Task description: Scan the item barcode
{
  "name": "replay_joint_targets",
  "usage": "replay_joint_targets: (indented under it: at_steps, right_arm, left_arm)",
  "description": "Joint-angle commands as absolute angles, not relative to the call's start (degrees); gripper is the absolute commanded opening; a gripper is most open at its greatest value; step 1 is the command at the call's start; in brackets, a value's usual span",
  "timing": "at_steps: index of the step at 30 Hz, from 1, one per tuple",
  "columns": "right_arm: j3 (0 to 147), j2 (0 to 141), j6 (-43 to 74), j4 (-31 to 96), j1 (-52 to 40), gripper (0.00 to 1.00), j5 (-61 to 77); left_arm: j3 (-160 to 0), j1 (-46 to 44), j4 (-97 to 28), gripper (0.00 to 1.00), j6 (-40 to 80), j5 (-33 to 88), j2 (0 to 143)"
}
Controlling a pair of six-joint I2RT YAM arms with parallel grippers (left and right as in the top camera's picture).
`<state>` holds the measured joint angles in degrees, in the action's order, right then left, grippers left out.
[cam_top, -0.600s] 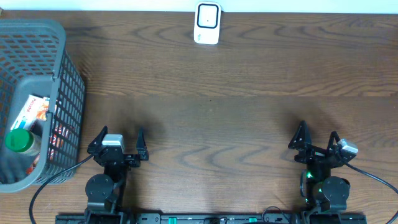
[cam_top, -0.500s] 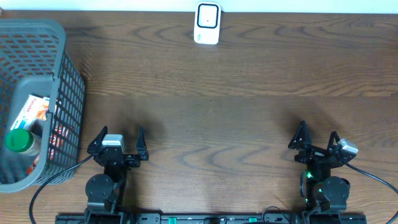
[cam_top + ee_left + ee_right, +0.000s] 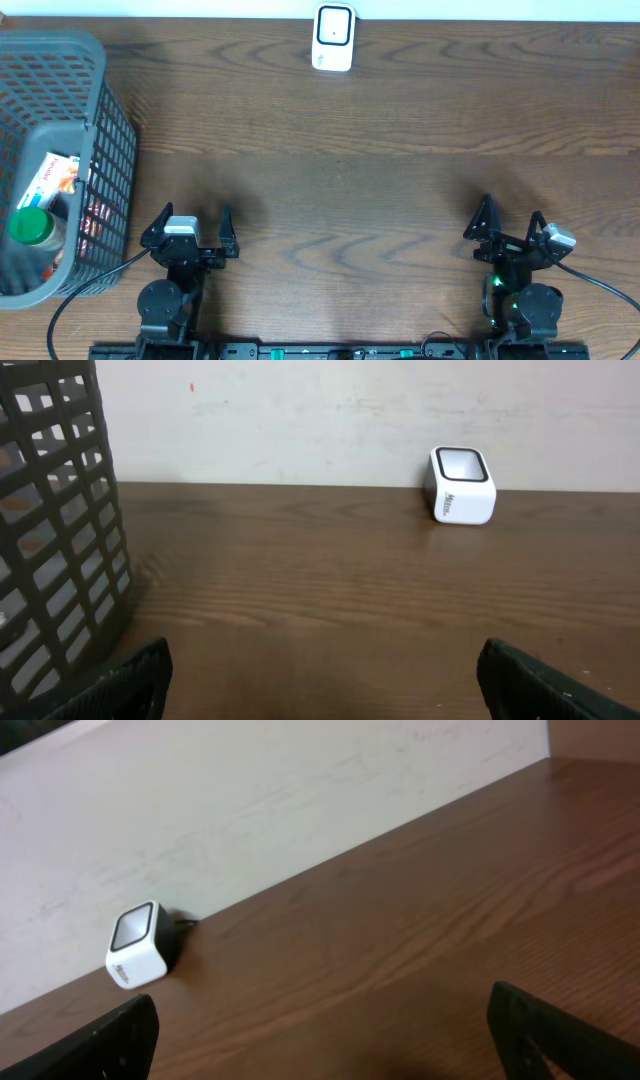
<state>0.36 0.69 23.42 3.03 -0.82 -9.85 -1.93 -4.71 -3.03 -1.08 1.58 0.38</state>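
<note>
A white barcode scanner [image 3: 333, 38] with a dark window stands at the table's far edge, also seen in the left wrist view [image 3: 460, 485] and right wrist view [image 3: 138, 946]. Items lie in the grey basket [image 3: 95, 130] at the left: a white and orange box [image 3: 52, 178] and a green-capped bottle [image 3: 30, 226]. My left gripper [image 3: 190, 222] rests near the front edge, open and holding nothing, just right of the basket. My right gripper [image 3: 510, 219] is at the front right, open and holding nothing. Both sets of fingers [image 3: 130, 678] [image 3: 560, 1035] frame bare wood.
The basket wall [image 3: 55, 530] rises close on the left of the left gripper. A pale wall [image 3: 260, 810] backs the table's far edge. A black cable [image 3: 80, 290] runs by the basket's front corner.
</note>
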Motion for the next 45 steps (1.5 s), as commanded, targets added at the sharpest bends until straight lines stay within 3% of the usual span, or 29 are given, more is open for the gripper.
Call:
replay_joint_targets:
  at_steps: [1,32,40,45]
  right_arm:
    - [0.3,0.4,22.6,3.3,-0.8,0.99,-9.6]
    - [0.3,0.4,22.6,3.3,-0.8,0.99,-9.6]
    - [0.3,0.4,22.6,3.3,-0.8,0.99,-9.6]
    - [0.3,0.4,22.6,3.3,-0.8,0.99,-9.6]
  left_arm:
    - [-0.2,-4.7,-3.9,0.98,-0.8,1.9,0.2]
    - [-0.2,-4.7,-3.3,0.98,-0.7,2.1,0.2]
    - [-0.3,-4.7,-3.3,0.98,-0.1,6.2,0.2]
    - [-2.9,-4.7,-3.3,0.98,-1.9,21.5,0.2]
